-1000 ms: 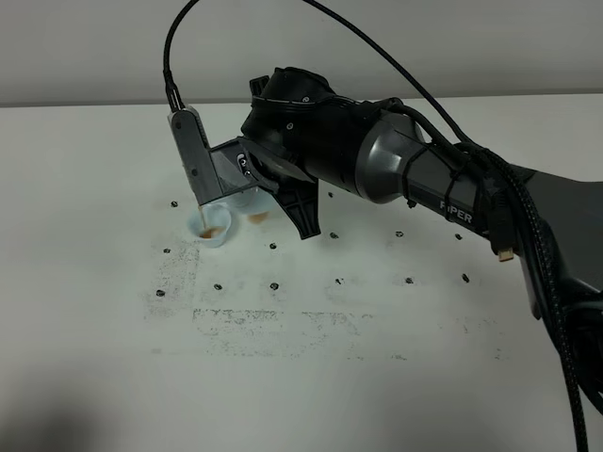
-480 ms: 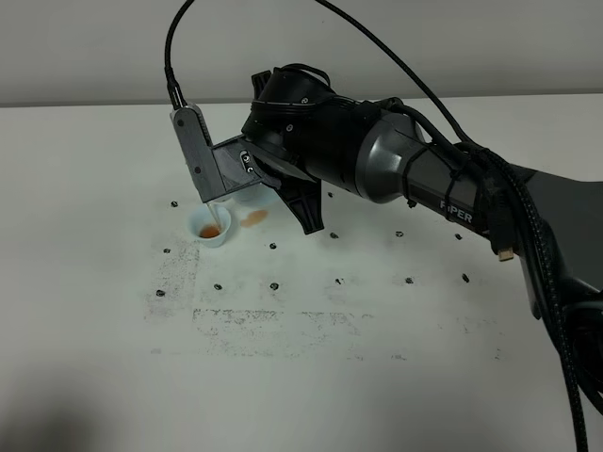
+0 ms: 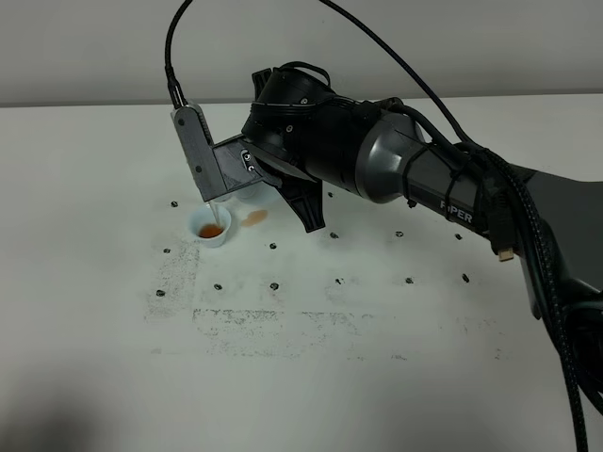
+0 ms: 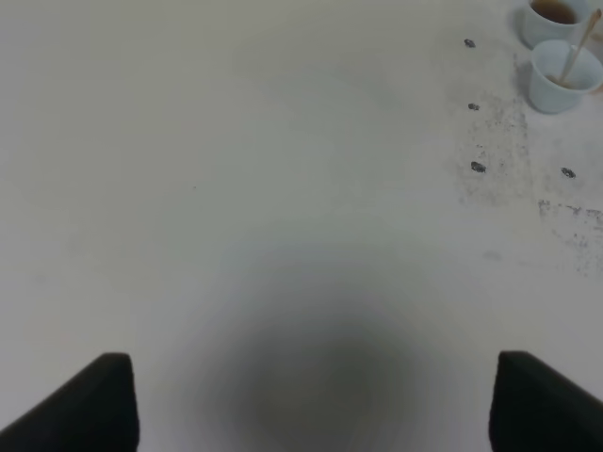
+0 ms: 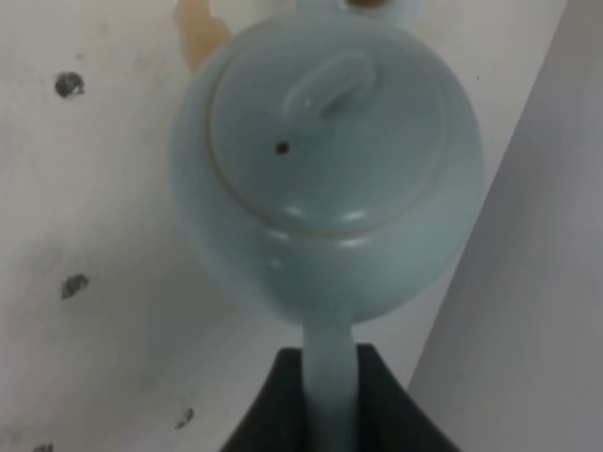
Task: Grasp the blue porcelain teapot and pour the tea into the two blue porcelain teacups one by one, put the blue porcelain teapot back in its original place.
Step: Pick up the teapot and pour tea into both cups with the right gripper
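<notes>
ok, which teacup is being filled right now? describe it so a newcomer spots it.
Follow the black robot arm across the white table to its tip in the high view. Two small pale-blue handleless porcelain cups sit there; take the leftmost one, out in the open. Unlike its neighbour tucked under the arm, it has a thin stream of tea falling into it.

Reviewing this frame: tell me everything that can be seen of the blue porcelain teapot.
The blue porcelain teapot is pale blue, glossy, glazed-looking and round-bodied. Its lid sits in place, with an oblong knob and a small vent hole. The handle runs between the fingers of the right end effector, which holds the pot off the table. The spout is hidden; a thin tea stream falls into a teacup.
</notes>
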`<state>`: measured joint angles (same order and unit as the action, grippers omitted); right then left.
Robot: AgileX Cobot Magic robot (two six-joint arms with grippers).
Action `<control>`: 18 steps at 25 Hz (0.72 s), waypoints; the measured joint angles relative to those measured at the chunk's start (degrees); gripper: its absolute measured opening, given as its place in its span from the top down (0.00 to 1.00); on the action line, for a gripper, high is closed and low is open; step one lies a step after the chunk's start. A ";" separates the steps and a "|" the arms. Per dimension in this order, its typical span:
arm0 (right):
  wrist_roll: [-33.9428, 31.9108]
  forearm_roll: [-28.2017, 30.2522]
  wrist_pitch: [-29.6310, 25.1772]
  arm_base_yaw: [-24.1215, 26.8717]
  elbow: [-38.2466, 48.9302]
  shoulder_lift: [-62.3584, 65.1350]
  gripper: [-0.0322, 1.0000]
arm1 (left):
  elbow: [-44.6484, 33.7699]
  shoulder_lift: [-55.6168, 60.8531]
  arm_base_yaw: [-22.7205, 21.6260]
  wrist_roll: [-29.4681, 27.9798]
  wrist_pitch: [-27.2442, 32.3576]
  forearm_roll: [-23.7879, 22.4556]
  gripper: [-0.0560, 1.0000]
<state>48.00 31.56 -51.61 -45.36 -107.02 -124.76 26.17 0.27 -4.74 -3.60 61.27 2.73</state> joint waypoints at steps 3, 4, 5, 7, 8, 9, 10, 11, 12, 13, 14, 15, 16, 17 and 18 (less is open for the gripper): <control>0.00 0.00 0.00 0.00 0.00 0.00 0.92 | 0.00 0.00 0.00 0.00 0.00 0.00 0.26; 0.00 0.00 -0.06 0.00 0.00 0.00 0.92 | 0.00 0.00 0.00 0.00 0.00 0.00 0.26; 0.00 0.02 -0.11 0.00 0.00 0.00 0.92 | 0.00 0.00 0.00 0.00 0.00 0.00 0.26; 0.00 0.02 -0.14 0.00 0.00 0.00 0.92 | 0.00 0.00 0.00 0.00 0.00 0.00 0.26; 0.00 0.02 -0.14 0.00 0.00 0.00 0.92 | 0.00 0.00 0.00 0.00 0.00 0.00 0.26; 0.00 0.07 -0.14 0.00 0.00 0.00 0.92 | 0.00 0.00 0.00 0.00 0.00 0.00 0.26; 0.00 0.07 -0.14 0.00 0.00 0.00 0.92 | 0.00 0.00 0.00 0.00 0.00 0.00 0.26; 0.00 0.16 -0.14 0.00 0.00 0.00 0.92 | 0.00 0.00 0.00 0.00 0.00 0.00 0.26; 0.00 0.21 -0.14 0.00 0.00 0.00 0.92 | 0.00 0.00 0.00 0.00 0.00 0.00 0.26; -0.01 0.23 -0.14 0.00 0.00 0.00 0.92 | 0.00 0.00 0.00 0.00 0.00 0.00 0.26; -0.01 0.23 -0.22 0.00 0.00 0.00 0.92 | 0.00 0.00 0.00 0.00 0.00 0.00 0.26; -0.01 0.27 -0.21 0.00 0.00 0.00 0.92 | 0.00 0.00 0.00 0.06 0.00 0.00 0.26; -0.01 0.35 -0.24 0.00 0.00 0.00 0.92 | 0.00 0.00 0.00 0.06 0.00 0.00 0.26; -0.01 0.56 -0.32 0.00 0.00 0.00 0.92 | 0.00 0.00 0.00 0.06 0.00 0.00 0.26; -0.07 0.72 -0.42 0.00 0.00 0.00 0.92 | 0.00 0.00 0.00 0.06 0.00 0.00 0.26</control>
<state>47.93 32.28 -52.04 -45.36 -107.02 -124.76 26.17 0.27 -4.74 -3.54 61.27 2.73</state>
